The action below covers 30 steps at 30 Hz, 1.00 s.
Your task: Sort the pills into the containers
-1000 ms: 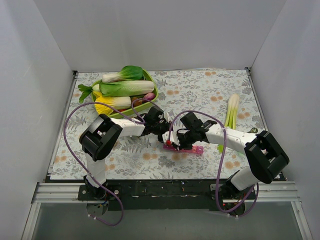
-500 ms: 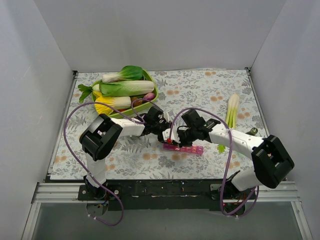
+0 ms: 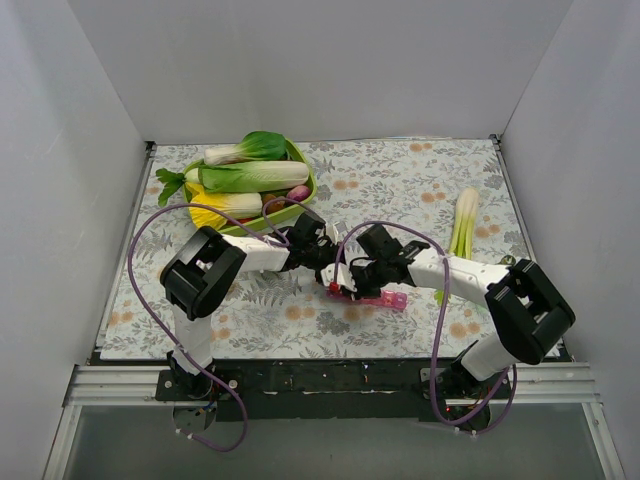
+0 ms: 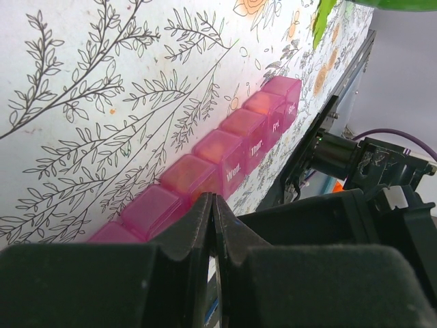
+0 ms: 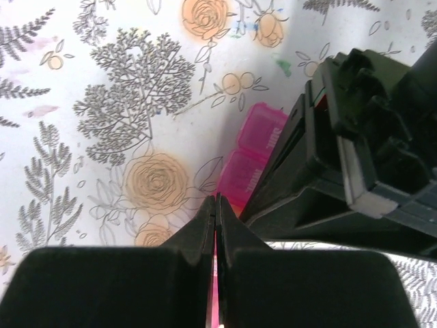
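The pink pill-box strip (image 3: pixel 375 297) lies on the floral cloth in front of both arms, lids down. In the left wrist view its cells (image 4: pixel 225 147) run from lower left to upper right, and some glow orange inside. My left gripper (image 3: pixel 331 270) is shut, with its tips (image 4: pixel 213 199) just above the strip's near cells. My right gripper (image 3: pixel 347 284) is shut too, with its tips (image 5: pixel 216 199) at the strip's left end (image 5: pixel 256 147), close against the left gripper's black body (image 5: pixel 355 150). No pill bottle or loose pills show.
A green oval bowl (image 3: pixel 308 186) holding bok choy, a yellow vegetable and small red-purple ones stands at the back left. A leek (image 3: pixel 463 225) lies to the right. White walls close in the cloth-covered table on three sides.
The right arm's elbow swung out to the right and came back. Its gripper has moved slightly left along the strip's left end. The left gripper and the strip have barely moved.
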Each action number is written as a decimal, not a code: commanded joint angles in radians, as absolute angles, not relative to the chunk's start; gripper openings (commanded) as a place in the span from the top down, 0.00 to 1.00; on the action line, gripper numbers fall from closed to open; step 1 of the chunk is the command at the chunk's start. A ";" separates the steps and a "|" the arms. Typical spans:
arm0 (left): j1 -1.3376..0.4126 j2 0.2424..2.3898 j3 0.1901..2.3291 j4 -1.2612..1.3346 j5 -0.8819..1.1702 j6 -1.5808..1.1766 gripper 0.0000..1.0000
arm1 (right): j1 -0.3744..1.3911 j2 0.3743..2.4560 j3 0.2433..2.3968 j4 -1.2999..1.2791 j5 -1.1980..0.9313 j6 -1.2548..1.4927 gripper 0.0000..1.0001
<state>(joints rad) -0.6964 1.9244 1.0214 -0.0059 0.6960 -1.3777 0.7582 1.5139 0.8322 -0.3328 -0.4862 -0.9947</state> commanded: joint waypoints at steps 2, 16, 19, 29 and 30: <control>-0.687 1.968 0.986 -0.114 0.568 -1.327 0.94 | 0.759 1.450 0.905 -0.482 -0.549 -1.018 0.99; -0.683 1.864 1.052 -0.110 0.640 -1.374 0.92 | 0.621 1.353 0.908 -0.519 -0.666 -0.997 0.99; -0.684 1.847 1.057 -0.104 0.658 -1.384 0.92 | 0.607 1.351 0.896 -0.509 -0.676 -0.991 0.99; -0.684 1.773 1.060 -0.066 0.699 -1.417 0.92 | 0.539 1.330 0.874 -0.480 -0.726 -0.954 0.99; -0.683 1.766 1.061 -0.067 0.703 -1.419 0.92 | 0.534 1.328 0.873 -0.482 -0.729 -0.951 0.99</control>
